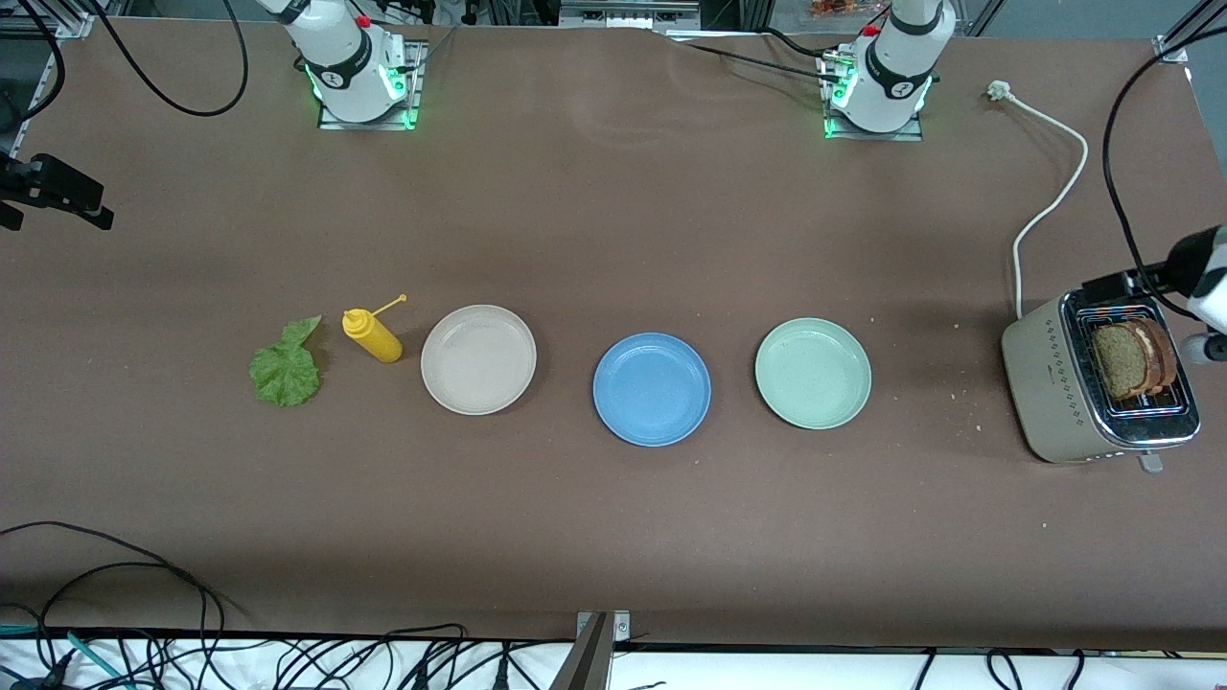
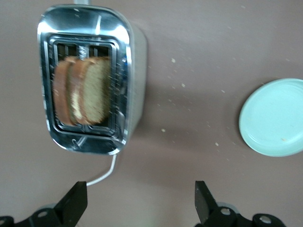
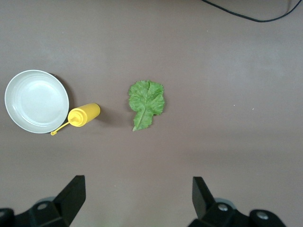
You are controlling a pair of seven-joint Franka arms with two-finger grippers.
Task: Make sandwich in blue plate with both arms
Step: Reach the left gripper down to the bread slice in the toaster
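- Since the blue plate [image 1: 602,388] holds nothing, the sandwich is, by my reading, at its very first step: fetching the parts.
- At the centre of the front view, the blue plate sits on the counter [image 1: 613,220] between a beige plate [image 1: 477,359] and a pale green plate [image 1: 813,374]. It is round, with a shallow raised rim.
- Two brown bread slices [image 1: 1131,359] stand on edge side by side in the toaster [image 1: 1054,383], at the left arm's end of the counter. Their darker crusts poke out of the slot.
- One crinkled green lettuce leaf [image 1: 285,369] lies flat toward the right arm's end, just beside a yellow squeeze bottle [image 1: 374,337] standing upright.
- Hanging over the counter beside the toaster, the left hand [image 2: 139,205] has its fingers spread wide and grips nothing.
- Above bare counter near the leaf, the right hand [image 3: 137,198] is equally wide apart and empty.
- Next, the left hand likely needs to line up over the slot and pinch one slice by its top edge, lifting straight up so it clears the toaster.
- Thin and limp, the lettuce will probably call for a low pinch at its edge.
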